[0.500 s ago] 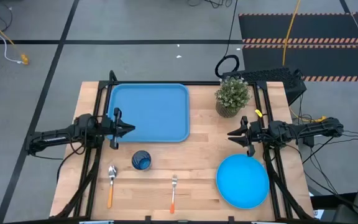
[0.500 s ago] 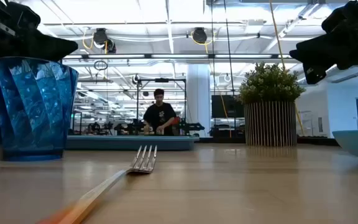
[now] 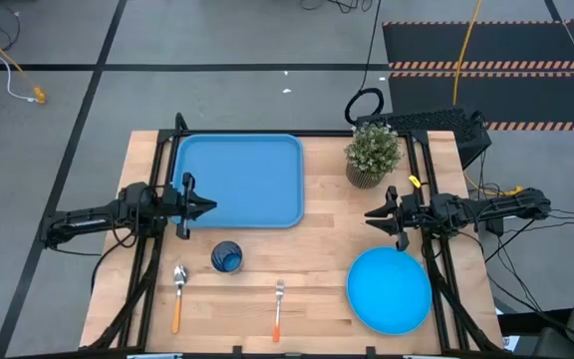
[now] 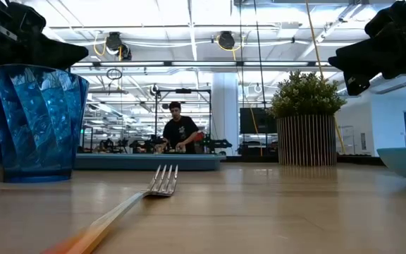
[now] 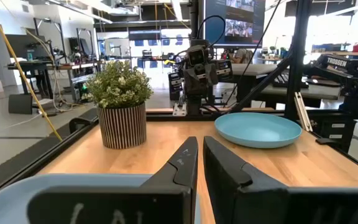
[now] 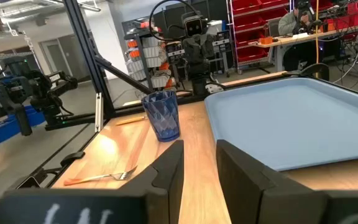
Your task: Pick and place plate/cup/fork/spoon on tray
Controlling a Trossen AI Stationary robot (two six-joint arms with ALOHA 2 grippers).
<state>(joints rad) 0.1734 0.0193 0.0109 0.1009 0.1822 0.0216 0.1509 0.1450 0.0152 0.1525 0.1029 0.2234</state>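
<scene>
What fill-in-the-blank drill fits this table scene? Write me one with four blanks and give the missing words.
1. The tray holds ____ of the four tableware items.
2. The cup stands between the tray and the ____ edge of the table.
3. The plate lies nearest the ____ gripper.
4. Next to the spoon lies the ____, its tines pointing toward the tray.

Missing words: none; near; right; fork
</scene>
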